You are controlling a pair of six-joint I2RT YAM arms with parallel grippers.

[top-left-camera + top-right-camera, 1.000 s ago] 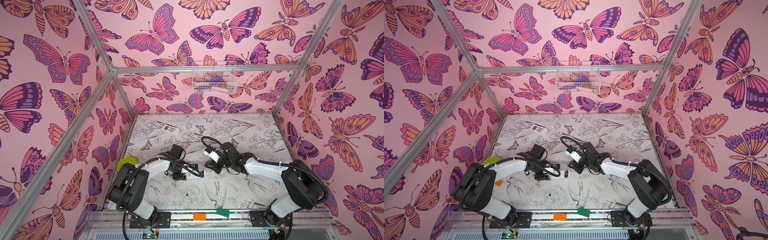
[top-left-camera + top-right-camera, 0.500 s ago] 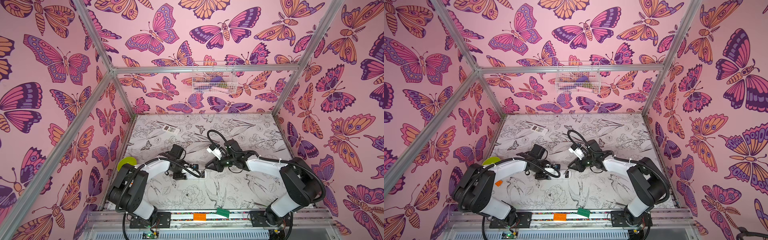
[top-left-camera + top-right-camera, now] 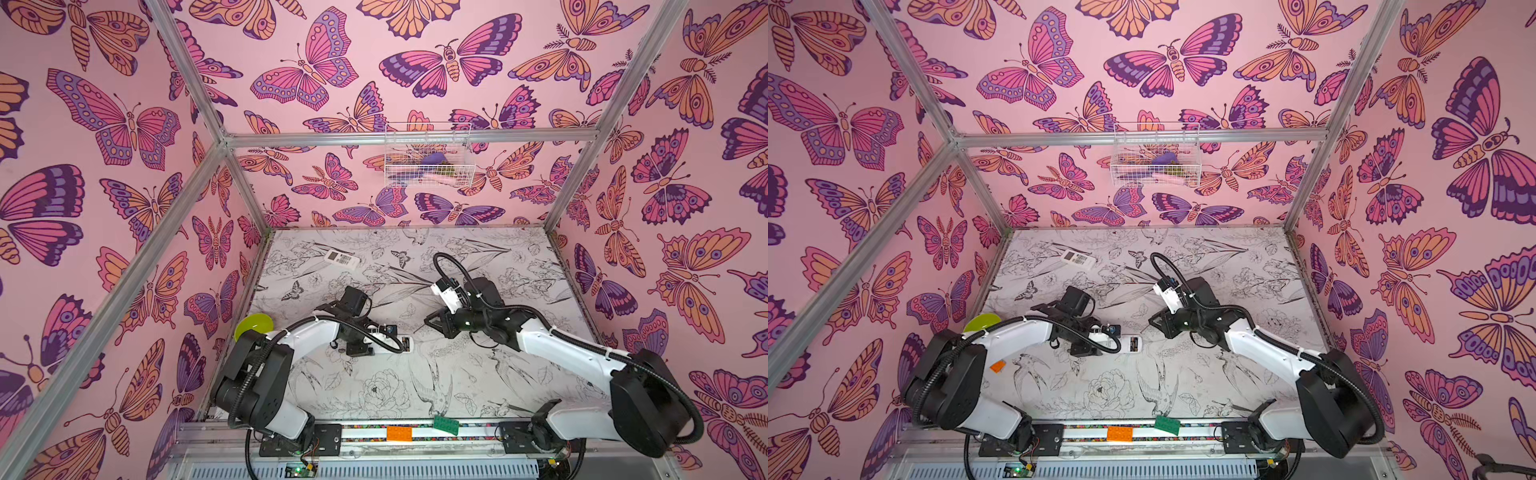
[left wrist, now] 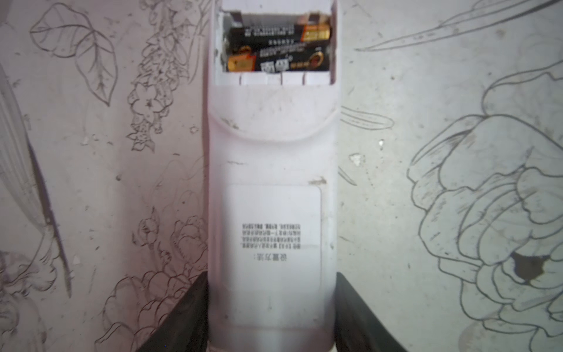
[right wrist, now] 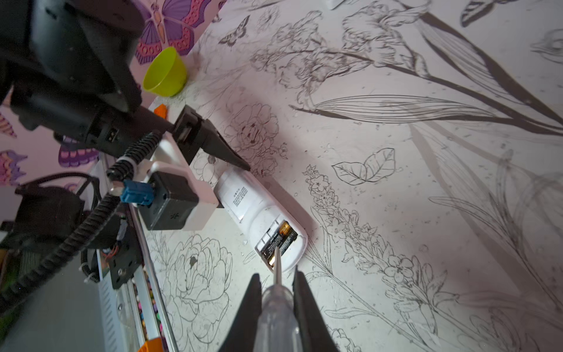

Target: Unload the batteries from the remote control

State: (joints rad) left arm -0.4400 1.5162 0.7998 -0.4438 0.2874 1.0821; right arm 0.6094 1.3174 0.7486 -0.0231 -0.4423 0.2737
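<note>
Right wrist view: right jaws pinch a screwdriver pointing at batteries.

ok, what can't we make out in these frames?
- remote: left wrist view, picture edge cuts its battery end; both top views, left arm covers most.
- screwdriver tip: right wrist view, contact with batteries too small to tell.
- batteries' print: blurred, both wrist views.
- basket contents: top views, blurred behind wire.
</note>
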